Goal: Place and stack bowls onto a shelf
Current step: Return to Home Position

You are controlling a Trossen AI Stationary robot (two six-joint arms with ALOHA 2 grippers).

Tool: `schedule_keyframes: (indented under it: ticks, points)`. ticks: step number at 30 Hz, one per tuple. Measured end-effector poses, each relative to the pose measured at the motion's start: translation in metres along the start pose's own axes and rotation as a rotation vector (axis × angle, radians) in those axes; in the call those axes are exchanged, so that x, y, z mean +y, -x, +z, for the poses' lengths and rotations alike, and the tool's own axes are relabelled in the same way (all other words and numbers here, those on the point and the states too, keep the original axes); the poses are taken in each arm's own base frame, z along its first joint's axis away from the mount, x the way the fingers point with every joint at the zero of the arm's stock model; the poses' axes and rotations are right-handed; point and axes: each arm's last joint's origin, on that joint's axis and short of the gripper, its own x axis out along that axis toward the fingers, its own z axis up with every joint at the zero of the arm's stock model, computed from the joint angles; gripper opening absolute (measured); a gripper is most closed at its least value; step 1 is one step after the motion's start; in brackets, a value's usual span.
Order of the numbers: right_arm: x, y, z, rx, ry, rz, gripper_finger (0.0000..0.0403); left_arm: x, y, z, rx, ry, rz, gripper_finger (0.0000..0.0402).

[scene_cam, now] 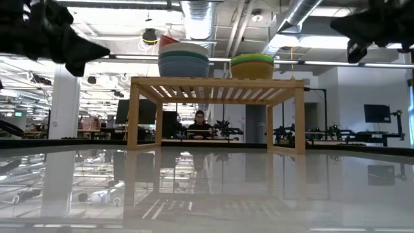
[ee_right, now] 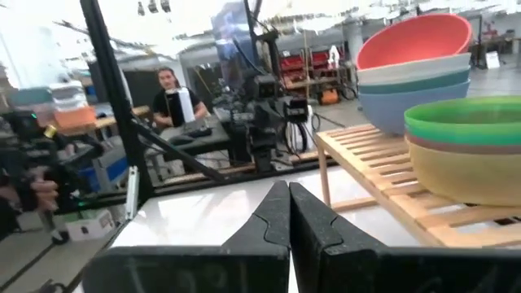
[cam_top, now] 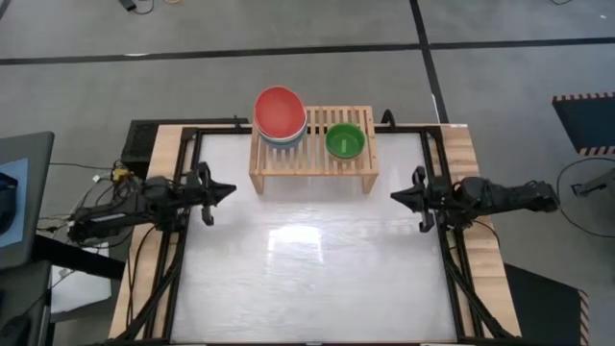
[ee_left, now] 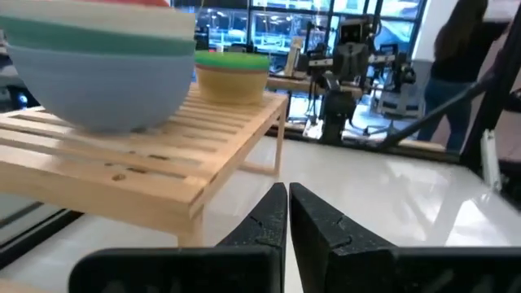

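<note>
High view: bowl-laden shelf (cam_top: 312,160) lies between left tool (cam_top: 231,189) and right tool (cam_top: 394,195), both closed.

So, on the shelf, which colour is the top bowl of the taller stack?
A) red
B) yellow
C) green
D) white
A: the red bowl sits on top of the taller stack on the shelf, while the green bowl tops the shorter stack beside it.

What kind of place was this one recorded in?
Most likely an open robotics lab: exposed ceiling ducts, benches with dark arm-like rigs beyond the table, and a person at a workbench. The left gripper and right gripper are shut and moving above the table's sides.
</note>
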Motion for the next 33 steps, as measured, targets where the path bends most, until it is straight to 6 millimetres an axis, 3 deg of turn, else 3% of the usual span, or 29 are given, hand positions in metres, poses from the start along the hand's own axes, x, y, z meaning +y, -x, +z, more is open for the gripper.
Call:
schedule_keyframes:
  ticks: [8, 12, 33]
  points:
    - [-0.005, 0.006, -0.036, 0.014, 0.026, 0.017, 0.0026, 0.002, -0.006, -0.026, -0.003, -0.053, -0.014, 0.0000]
    - [-0.006, 0.004, -0.050, 0.043, 0.028, 0.014, 0.0027, 0.001, -0.006, -0.028, 0.022, -0.079, -0.055, 0.0000]
    - [-0.007, 0.004, -0.053, 0.071, 0.065, 0.009, 0.0031, 0.001, -0.007, -0.030, 0.041, -0.021, -0.047, 0.0000]
